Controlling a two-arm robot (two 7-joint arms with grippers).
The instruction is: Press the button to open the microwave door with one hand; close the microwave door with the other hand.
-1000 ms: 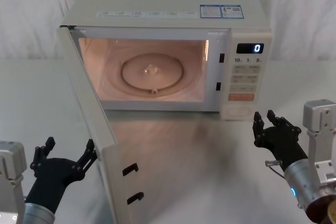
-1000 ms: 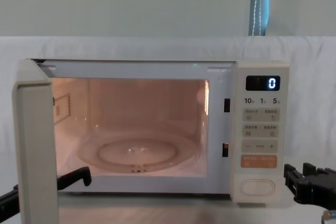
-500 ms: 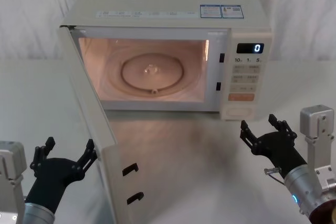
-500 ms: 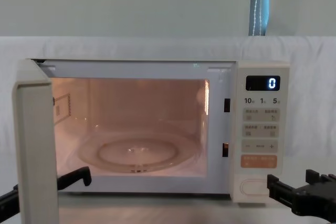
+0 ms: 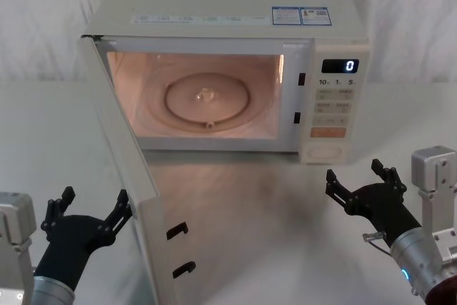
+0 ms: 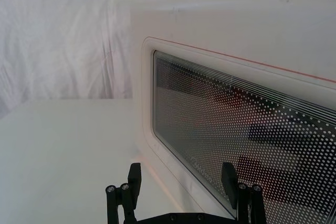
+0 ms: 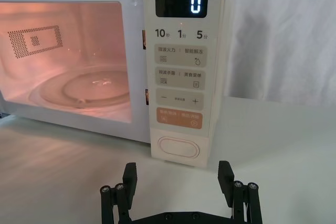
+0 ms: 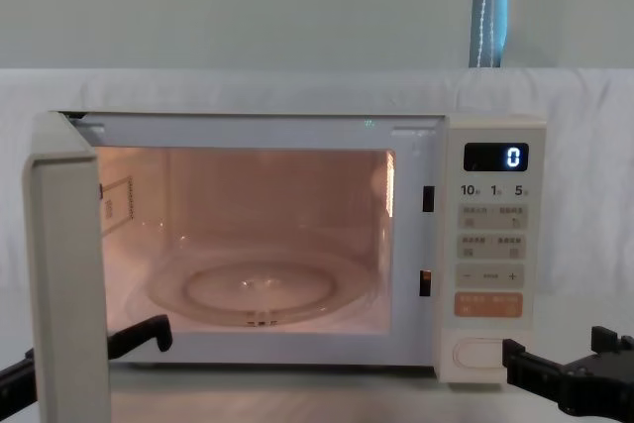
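Your right black blocky pincer [image 5: 360, 185] hangs low over the white surface [image 5: 271, 212], in front of the control panel side of the cream boxy microwave [image 5: 228, 5]. Its fingers are spread wide and pinch nothing. It is near the panel but does not touch it. From the right wrist you look between the two fingertips [image 7: 129, 174] straight at the wide cream pill-shaped button [image 7: 179, 147], which sits at the bottom of the panel, just under the orange rectangular key [image 7: 179, 119]. The black display [image 7: 181, 4] at the top of the panel shows a glowing "0".

Your left black blocky pincer [image 5: 91, 213] is low on the left, just in front of the outer face of the big cream microwave door [image 5: 125, 169]. Its fingers are spread too and hold nothing. One fingertip [image 5: 123, 203] is right beside the door; you cannot tell if it touches. From the left wrist you see the door's dark dotted glass window [image 6: 247, 145] close up, with the fingers in front of it.

The door stands wide open, swung out toward you on its left hinge. Two dark latch hooks [image 5: 178, 231] stick out of its free edge. Inside, the oven is lit with a warm pinkish light. The round clear glass turntable [image 5: 207, 98] lies flat on the oven floor.

From the chest, the door's edge [image 8: 64, 274] stands upright at the left, and the right pincer [image 8: 565, 383] shows at the lower right, just right of the button [image 8: 484, 354].
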